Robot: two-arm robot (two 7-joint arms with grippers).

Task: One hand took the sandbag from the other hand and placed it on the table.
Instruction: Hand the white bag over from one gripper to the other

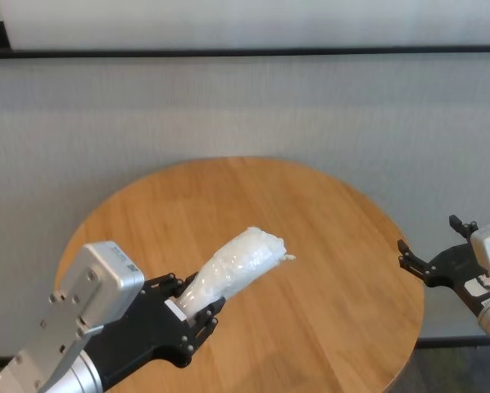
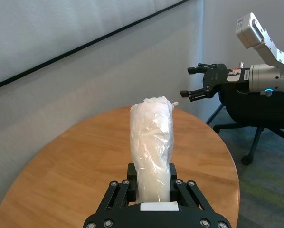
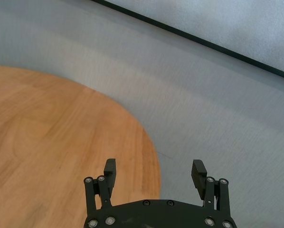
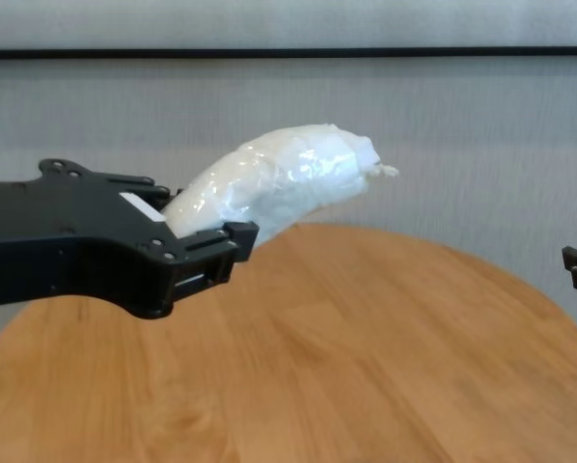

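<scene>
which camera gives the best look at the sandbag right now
The left wrist view: the sandbag stands full length, its base between the left gripper jaws. The head view shows it slanting over the table; the chest view shows its side; the right wrist view misses it.

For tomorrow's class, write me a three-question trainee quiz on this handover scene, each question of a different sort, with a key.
1. True or false: the sandbag lies flat on the table.
2. Which gripper holds the sandbag? A) left gripper B) right gripper C) both
3. Fill in: the right gripper, out past the table's right edge, has its jaws ____.

Key
1. False: it is held in the air above the tabletop, its free end sticking out past the fingers.
2. A: the left gripper is shut on one end of it.
3. Open, with nothing between them.
</scene>
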